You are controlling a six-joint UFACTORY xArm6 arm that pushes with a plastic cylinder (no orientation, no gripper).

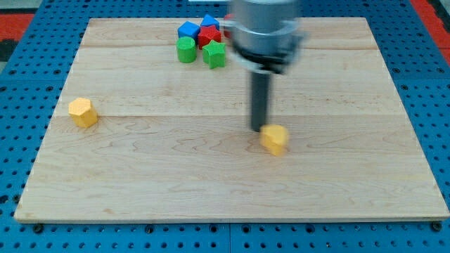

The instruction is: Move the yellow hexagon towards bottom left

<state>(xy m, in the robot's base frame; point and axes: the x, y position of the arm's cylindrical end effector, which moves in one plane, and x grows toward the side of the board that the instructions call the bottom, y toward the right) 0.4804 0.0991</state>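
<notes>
Two yellow blocks lie on the wooden board [140, 176]. One with a hexagon-like outline [83, 112] sits near the view's left edge. The other yellow block [275, 139] lies right of centre; it is blurred and I cannot make out its shape. My tip [259, 129] stands right at that block's upper-left side, touching or nearly touching it. The rod rises from there to the blurred arm body [266, 31] at the view's top.
A cluster of blocks sits at the view's top centre: two blue blocks [188, 30] [209, 22], a red block [209, 37], a green cylinder [186, 50] and another green block [215, 54]. A blue pegboard [21, 84] surrounds the board.
</notes>
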